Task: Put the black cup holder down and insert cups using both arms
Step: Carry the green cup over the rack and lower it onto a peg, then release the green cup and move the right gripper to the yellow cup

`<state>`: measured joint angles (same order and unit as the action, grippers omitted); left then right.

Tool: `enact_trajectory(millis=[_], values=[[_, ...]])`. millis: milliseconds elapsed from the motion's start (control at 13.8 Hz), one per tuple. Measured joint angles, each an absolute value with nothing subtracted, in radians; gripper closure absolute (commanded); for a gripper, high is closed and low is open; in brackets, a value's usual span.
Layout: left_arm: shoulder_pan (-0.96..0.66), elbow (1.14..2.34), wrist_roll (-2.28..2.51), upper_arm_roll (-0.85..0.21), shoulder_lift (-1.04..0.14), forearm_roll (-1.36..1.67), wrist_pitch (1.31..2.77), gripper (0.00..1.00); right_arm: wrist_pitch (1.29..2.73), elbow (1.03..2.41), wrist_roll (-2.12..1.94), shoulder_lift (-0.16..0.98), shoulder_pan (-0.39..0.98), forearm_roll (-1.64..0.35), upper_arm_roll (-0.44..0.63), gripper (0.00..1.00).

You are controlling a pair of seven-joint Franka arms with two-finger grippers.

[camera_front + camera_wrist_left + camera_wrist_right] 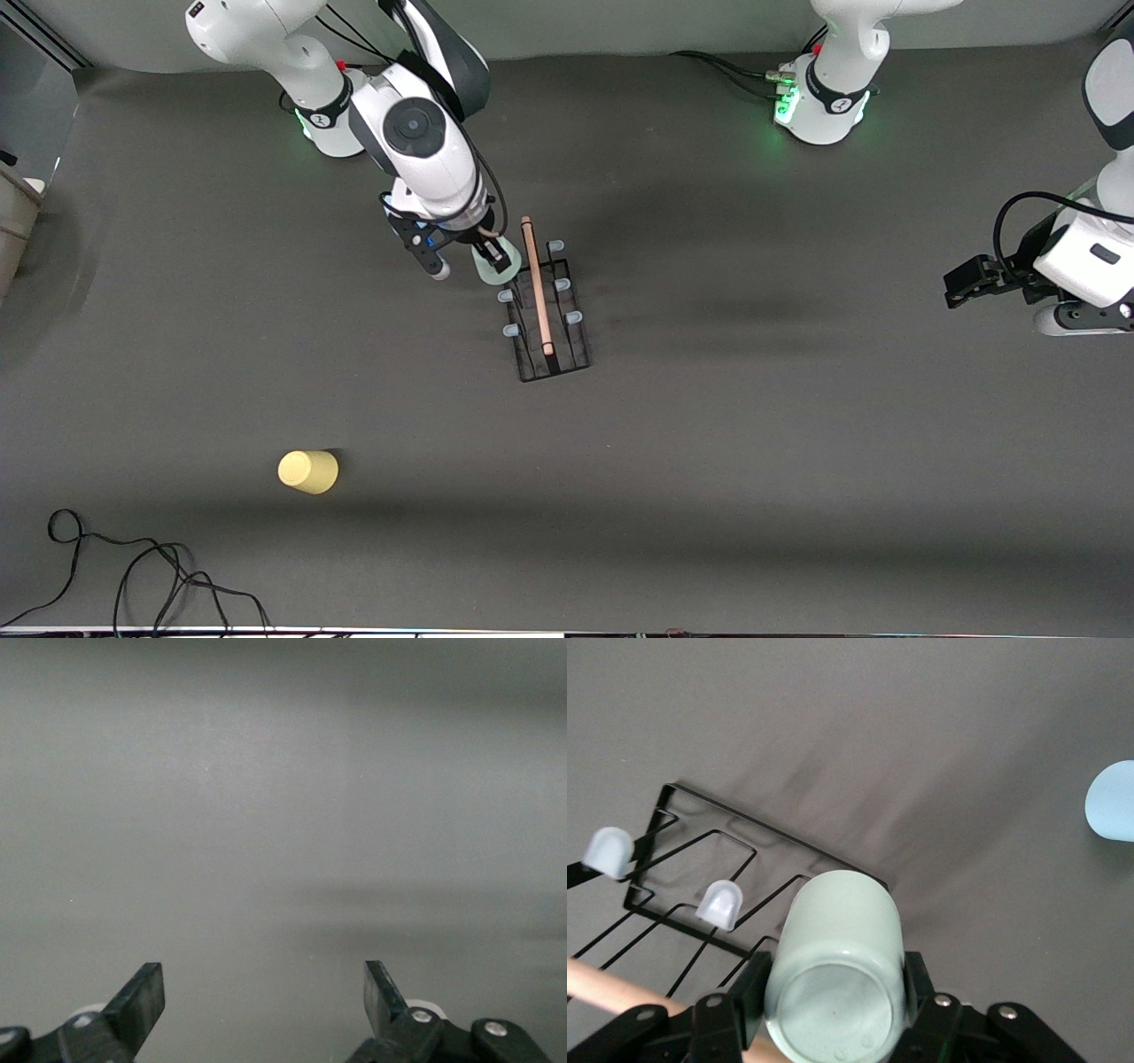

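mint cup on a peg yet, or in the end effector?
In the right end effector: its fingers clamp the mint cup, base showing, beside the black cup holder; whether a peg is inside, cannot tell.

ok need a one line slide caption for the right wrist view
Right claw shut on the mint green cup over the black cup holder, its pale-tipped pegs bare.

**Rack mid-counter, one cup at its pegs, one cup apart**

Cup holder (547, 306) stands on the counter (753, 461), about midway across it, its rod handle (537, 285) running along its middle above the base. Right claw (468, 261) is over the rack's end nearest the arm bases, clamped on a cup (837, 979) beside the pegs (719, 904). A second cup (308, 471) lies on the counter, nearer the front camera than the rack, toward the right arm's end. That cup (1112, 802) shows at the edge of the right wrist view, well apart from the rack. Left claw (264, 1001) waits spread over bare counter at the left arm's end.
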<state>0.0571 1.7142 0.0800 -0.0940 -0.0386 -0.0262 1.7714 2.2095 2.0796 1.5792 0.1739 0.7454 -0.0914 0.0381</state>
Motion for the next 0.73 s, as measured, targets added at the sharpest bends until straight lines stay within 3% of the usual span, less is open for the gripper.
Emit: enact_trajectory(millis=[73, 145, 218, 436, 727], values=[[0.057, 1.714, 0.080, -0.094, -0.039, -0.026, 1.771, 0.00, 2.223, 2.080, 1.579, 0.193, 0.746, -0.091, 0.036, 0.94], [0.057, 1.714, 0.080, -0.094, -0.039, -0.026, 1.771, 0.00, 2.232, 2.080, 1.579, 0.209, 0.746, -0.091, 0.036, 0.26], [0.057, 1.714, 0.081, -0.094, -0.040, -0.026, 1.771, 0.00, 2.239, 2.078, 1.579, 0.221, 0.746, -0.091, 0.035, 0.00], [0.057, 1.714, 0.082, -0.094, -0.044, -0.026, 1.771, 0.00, 2.208, 2.039, 1.579, 0.225, 0.745, -0.091, 0.036, 0.00], [0.057, 1.714, 0.082, -0.093, -0.053, -0.026, 1.771, 0.00, 1.903, 1.814, 1.528, 0.210, 0.739, -0.064, 0.075, 0.00]])
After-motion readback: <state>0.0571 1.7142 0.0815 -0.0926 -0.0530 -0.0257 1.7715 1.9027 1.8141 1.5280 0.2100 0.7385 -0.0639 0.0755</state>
